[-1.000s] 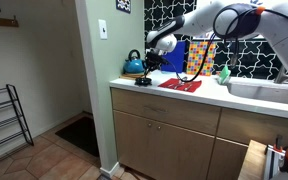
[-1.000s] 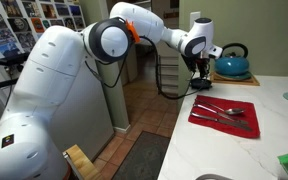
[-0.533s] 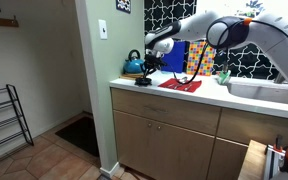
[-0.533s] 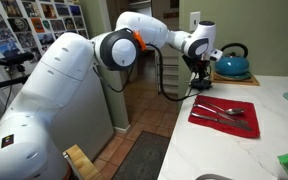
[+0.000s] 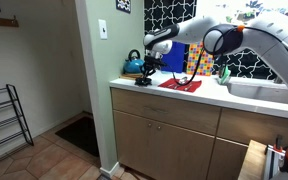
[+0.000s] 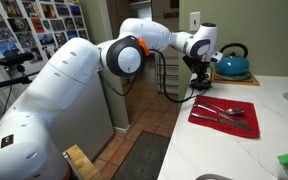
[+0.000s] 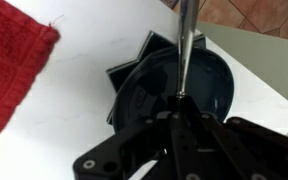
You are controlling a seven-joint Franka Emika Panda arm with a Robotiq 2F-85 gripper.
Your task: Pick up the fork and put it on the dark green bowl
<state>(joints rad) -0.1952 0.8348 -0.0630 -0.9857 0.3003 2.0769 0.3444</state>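
Observation:
In the wrist view my gripper [image 7: 179, 112] is shut on the handle of a silver fork [image 7: 185, 45] that reaches out over the dark green bowl [image 7: 216, 82], a small low round bowl on the white counter. In both exterior views the gripper [image 5: 150, 68] [image 6: 201, 74] hangs just above the bowl [image 5: 143, 81] [image 6: 203, 86] at the counter's end, in front of the teal kettle [image 5: 134, 65] [image 6: 231, 65]. The fork's handle is cut off at the top edge of the wrist view.
A red cloth [image 6: 224, 116] [image 5: 180, 86] [image 7: 9, 75] lies on the counter beside the bowl with other cutlery [image 6: 224, 110] on it. The counter edge [image 5: 164, 97] drops to the floor near the bowl. A sink [image 5: 264, 90] is further along.
The arm's upper links have shifted a little in both exterior views. The gripper has stayed over the bowl, still shut on the fork.

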